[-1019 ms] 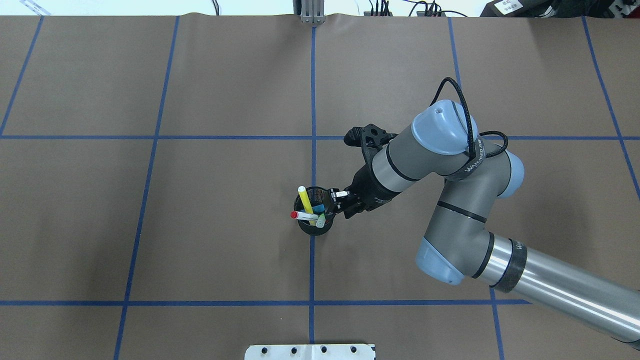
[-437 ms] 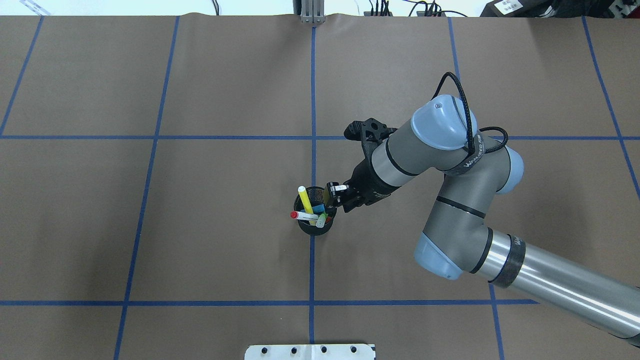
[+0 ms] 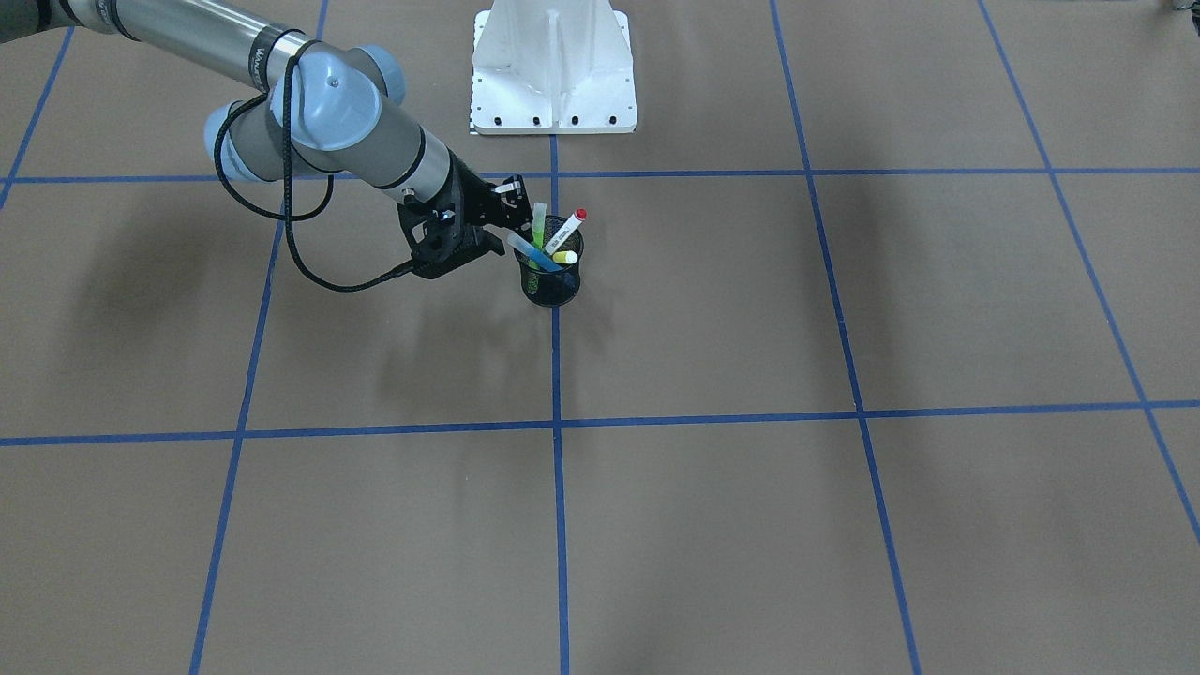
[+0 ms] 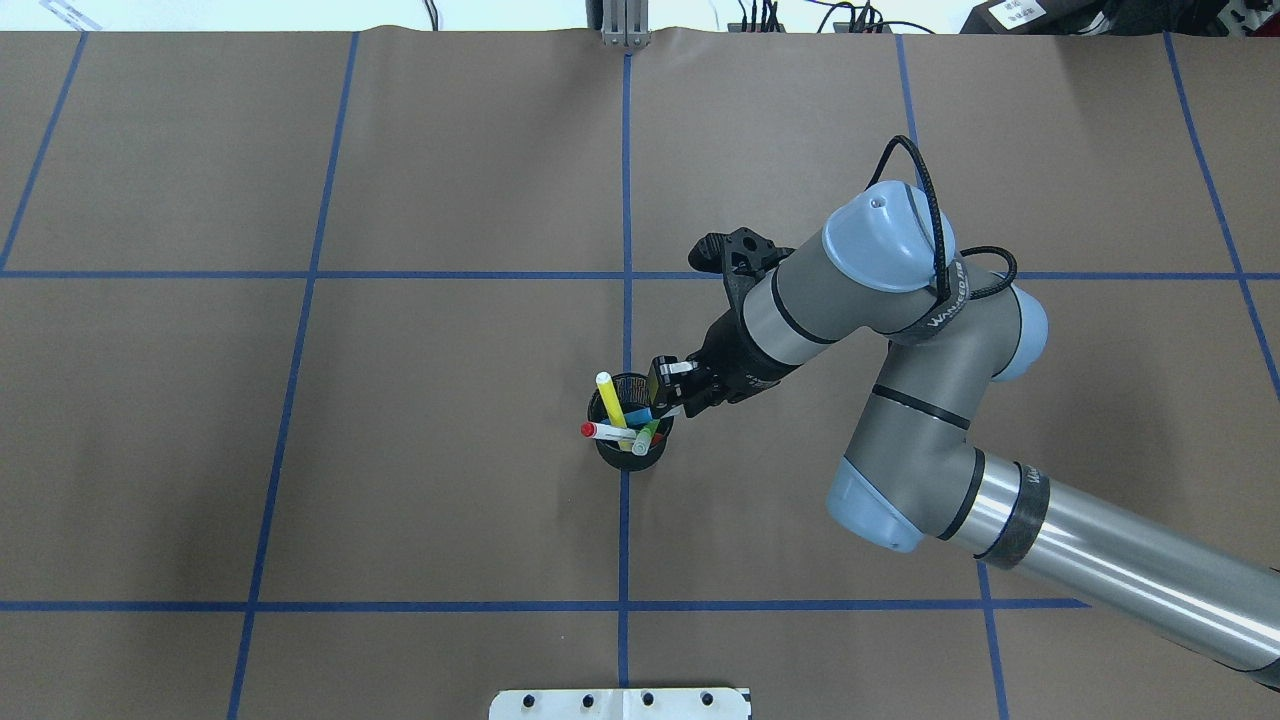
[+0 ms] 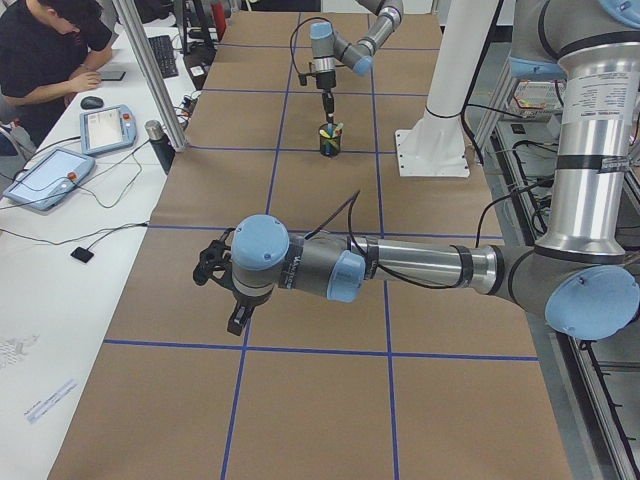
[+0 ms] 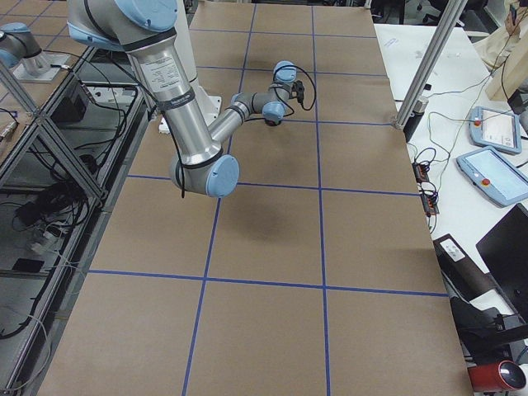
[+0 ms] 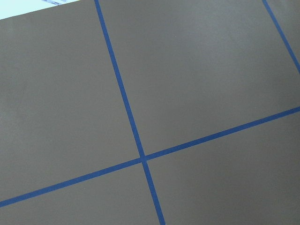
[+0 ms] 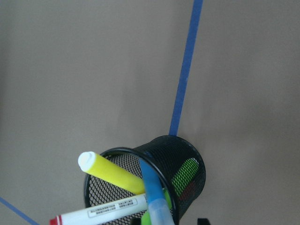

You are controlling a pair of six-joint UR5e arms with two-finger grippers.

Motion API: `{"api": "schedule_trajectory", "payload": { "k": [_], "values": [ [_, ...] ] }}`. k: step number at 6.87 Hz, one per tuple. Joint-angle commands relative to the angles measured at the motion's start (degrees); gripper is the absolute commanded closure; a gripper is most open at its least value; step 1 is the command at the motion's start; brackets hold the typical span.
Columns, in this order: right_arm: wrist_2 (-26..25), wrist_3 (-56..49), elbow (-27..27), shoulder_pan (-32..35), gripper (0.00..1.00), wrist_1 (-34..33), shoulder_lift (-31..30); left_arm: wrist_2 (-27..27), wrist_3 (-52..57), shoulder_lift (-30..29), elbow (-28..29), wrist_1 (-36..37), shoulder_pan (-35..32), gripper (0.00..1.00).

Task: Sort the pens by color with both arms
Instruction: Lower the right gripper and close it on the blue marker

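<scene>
The big brown paper table with blue tape lines point(image 4: 400, 150) lies under me. My long grey right arm point(image 4: 900, 330) reaches in from 4 o'clock in the overhead view. My grey left arm point(image 5: 400, 262) hangs high over bare table, well apart from the pens. My right gripper point(image 4: 668, 392) hovers at 2 o'clock from the round black mesh cup point(image 4: 640, 458), just over its rim, with its fingers apart. I cannot tell if my left gripper point(image 5: 237, 322) is apart or together. The cup stands on the middle blue line. All four pens are in it: the yellow pen point(image 8: 112, 172) leans to 11 o'clock, the white pen with red ends point(image 8: 108, 208) points to 9 o'clock, the blue pen point(image 8: 152, 187) leans toward my right gripper, and the green pen point(image 3: 538, 225) leans to 6 o'clock.
</scene>
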Motion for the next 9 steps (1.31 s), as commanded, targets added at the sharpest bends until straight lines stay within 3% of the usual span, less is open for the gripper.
{"api": "schedule_trajectory", "payload": {
  "k": [1, 4, 9],
  "values": [
    [0.1, 0.0, -0.1, -0.1, 0.53, 0.0, 0.0, 0.0, 0.0, 0.0, 0.0, 0.0, 0.0, 0.0],
    [0.2, 0.5, 0.0, -0.4, 0.53, 0.2, 0.0, 0.0, 0.0, 0.0, 0.0, 0.0, 0.0, 0.0],
    [0.1, 0.5, 0.0, -0.5, 0.61, 0.2, 0.5, -0.1, 0.0, 0.0, 0.0, 0.0, 0.0, 0.0]
  ]
}}
